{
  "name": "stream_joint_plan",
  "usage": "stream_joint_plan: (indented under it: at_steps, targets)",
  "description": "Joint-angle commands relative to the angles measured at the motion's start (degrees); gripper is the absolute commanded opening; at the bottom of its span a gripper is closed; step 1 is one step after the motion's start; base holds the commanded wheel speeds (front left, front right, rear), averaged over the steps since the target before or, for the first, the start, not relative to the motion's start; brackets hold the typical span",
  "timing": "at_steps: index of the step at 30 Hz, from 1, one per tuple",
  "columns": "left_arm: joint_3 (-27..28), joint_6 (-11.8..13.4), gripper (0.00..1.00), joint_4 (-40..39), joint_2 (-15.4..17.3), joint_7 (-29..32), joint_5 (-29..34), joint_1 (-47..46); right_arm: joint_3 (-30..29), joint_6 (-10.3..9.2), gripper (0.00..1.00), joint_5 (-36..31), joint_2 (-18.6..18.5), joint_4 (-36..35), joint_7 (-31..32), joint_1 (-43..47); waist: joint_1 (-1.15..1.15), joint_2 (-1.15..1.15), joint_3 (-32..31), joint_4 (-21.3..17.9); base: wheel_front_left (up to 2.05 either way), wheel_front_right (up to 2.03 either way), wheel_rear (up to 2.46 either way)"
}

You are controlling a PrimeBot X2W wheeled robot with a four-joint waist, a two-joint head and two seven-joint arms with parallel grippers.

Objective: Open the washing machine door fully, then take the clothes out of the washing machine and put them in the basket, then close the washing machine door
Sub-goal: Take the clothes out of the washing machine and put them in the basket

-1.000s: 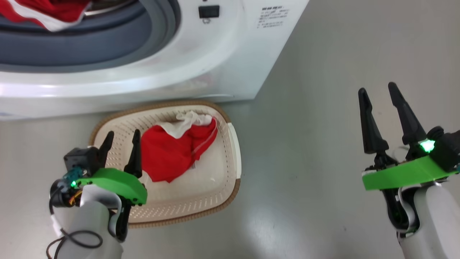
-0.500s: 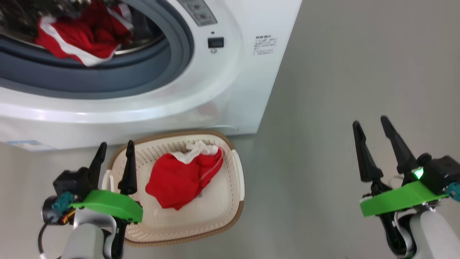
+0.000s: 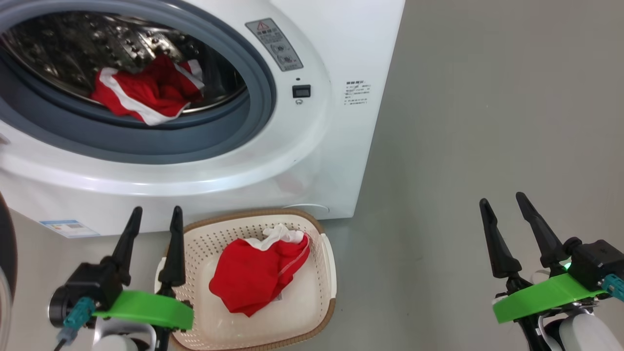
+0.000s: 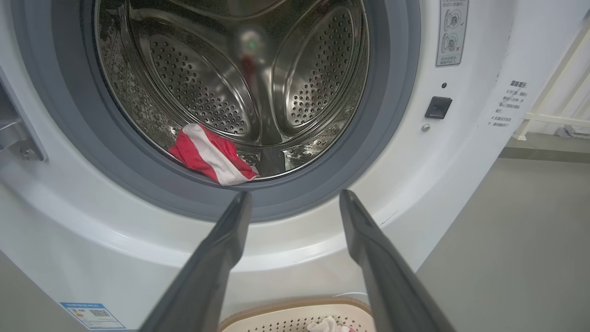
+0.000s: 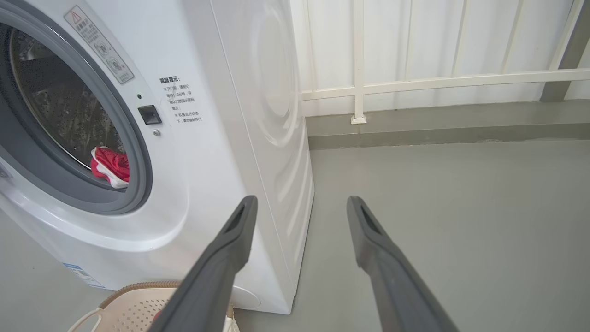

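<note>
The washing machine stands with its drum mouth uncovered. The washing machine door's dark rim shows at the far left edge, swung aside. Red and white clothes lie at the drum's front lip. Below the machine, the basket holds a red garment. My left gripper is open and empty at the basket's left rim, pointing at the drum. Far to the right, my right gripper hangs open and empty over the floor.
Grey floor stretches to the right of the machine. A white railing and wall run behind it. The blue-grey rubber ring frames the drum mouth, and a latch socket sits on its right.
The head view has tilted up, so the drum and its clothes show more fully and the basket sits lower. My left gripper has drawn from over the basket to its left rim. Both stay open.
</note>
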Motion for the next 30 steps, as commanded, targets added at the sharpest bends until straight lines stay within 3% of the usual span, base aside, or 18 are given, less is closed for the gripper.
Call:
stream_joint_plan:
  at_steps: [1, 17, 30]
  targets:
    - [1.9, -0.3, 1.0, -2.7, 1.5, -0.3, 0.7, 1.4, 0.6, 0.36, 1.0, 1.0, -0.9, -1.5, -0.4, 0.7, 0.0, 0.0, -1.1, 0.3, 0.0, 0.0, 0.0]
    - [4.5, -0.3, 1.0, -11.6, 1.5, -0.3, -0.9, 11.5, -1.4, 0.36, 1.0, 1.1, -1.2, -1.9, -0.4, 5.0, 0.0, 0.0, -4.2, 0.4, 0.0, 0.0, 0.0]
    - [4.7, -0.3, 1.0, -12.2, 1.4, -0.3, -1.4, 11.5, -1.4, 0.36, 1.0, 1.0, -1.1, -2.0, -0.4, 4.2, 0.0, 0.0, -3.3, 0.4, 0.0, 0.0, 0.0]
